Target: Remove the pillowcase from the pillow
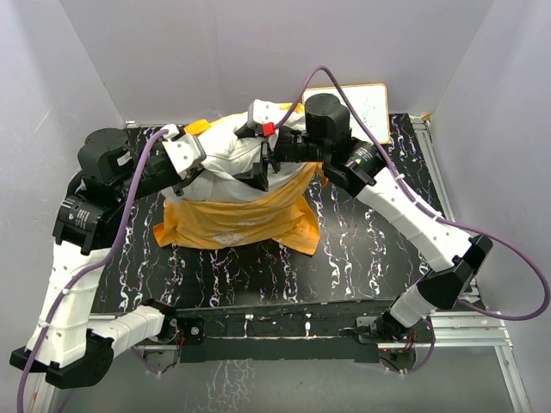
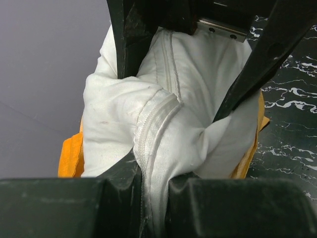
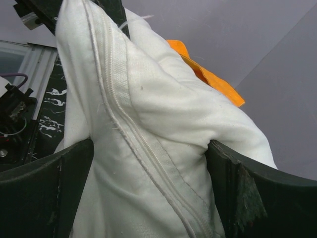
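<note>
The left gripper (image 2: pixel 152 178) is clamped on a seam of the pillow (image 2: pixel 193 74), which is held up at the far middle of the table (image 1: pixel 362 249). The pillowcase (image 1: pixel 232 219) sags round the pillow's lower end, seemingly nearly off. The right gripper (image 3: pixel 148 158) is open, with the pillow's top between wide-set fingers. The step looks like the final pull-out; next, lift the pillow higher, or use the right gripper to tug the cover down.
</note>
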Robot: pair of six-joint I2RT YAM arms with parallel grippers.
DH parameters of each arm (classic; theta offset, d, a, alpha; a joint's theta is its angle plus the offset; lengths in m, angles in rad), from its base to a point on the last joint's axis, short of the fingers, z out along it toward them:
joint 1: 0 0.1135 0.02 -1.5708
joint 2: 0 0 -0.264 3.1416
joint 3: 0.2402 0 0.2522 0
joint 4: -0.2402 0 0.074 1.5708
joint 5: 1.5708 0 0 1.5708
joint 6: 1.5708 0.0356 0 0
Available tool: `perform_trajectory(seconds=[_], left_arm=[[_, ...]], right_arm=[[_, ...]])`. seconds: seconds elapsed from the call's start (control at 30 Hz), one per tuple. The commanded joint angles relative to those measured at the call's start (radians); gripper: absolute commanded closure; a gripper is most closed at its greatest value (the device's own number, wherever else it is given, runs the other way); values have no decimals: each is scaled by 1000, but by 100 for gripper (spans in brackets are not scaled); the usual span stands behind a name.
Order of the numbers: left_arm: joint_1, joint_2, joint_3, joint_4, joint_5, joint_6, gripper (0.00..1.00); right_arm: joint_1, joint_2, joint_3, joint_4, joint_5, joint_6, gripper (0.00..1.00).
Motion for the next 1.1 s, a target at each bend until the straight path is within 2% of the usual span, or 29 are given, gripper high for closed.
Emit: perform_trajectory(seconds=[0.0,0.1,0.23,0.4,0.63,0.87,1.07], left_arm=[[-6,-30,18,97,56,-4,100],[-6,-28,13,104,59,-4,100],[-6,-20,15,96,64,0,100],[-6,-15,19,92,64,3,100],[-6,-13,15,83,71,7,100],[-6,0,24,85,76,1,100],[-6,12,55,70,87,-7,100]], right_arm=[[12,-31,32,-138,-184,32,2],[12,-21,81,-173,-238,43,2],[13,54,225,-278,-261,27,2],[15,21,255,-268,-103,36,2],[15,-117,211,-165,13,78,2],[50,-56,275,-250,29,30,2],[90,40,305,-319,213,-68,2]])
